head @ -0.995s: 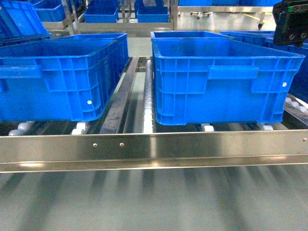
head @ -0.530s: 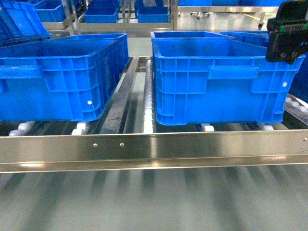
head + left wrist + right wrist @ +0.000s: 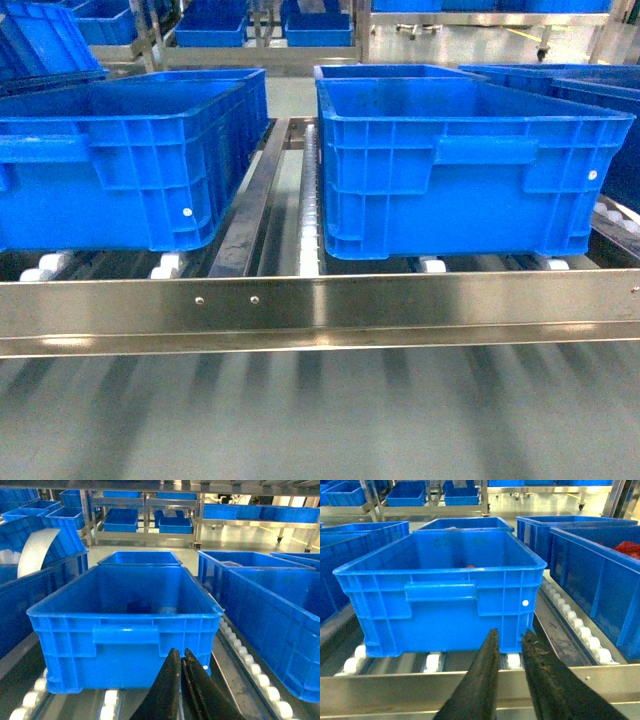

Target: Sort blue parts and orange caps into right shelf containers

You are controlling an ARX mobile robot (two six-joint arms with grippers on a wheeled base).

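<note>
A warehouse of steel racks and blue crates fills the background. On the shelf (image 3: 320,305) at centre stand two large containers: the right crate (image 3: 470,165) and the left crate (image 3: 120,165), well apart on white rollers (image 3: 310,215).

Inside the right crate, the right wrist view shows a small orange-red speck (image 3: 470,566) near the far wall — possibly a cap, too small to tell. A dark shape (image 3: 137,606) lies in the crate in the left wrist view; unclear whether it is a blue part.

A second ago the right arm hung at the upper right of the head view; now it is gone, which suggests a drop-off is finished.

The right gripper (image 3: 509,647) is slightly parted and empty; the left gripper (image 3: 180,661) is closed and empty.
</note>
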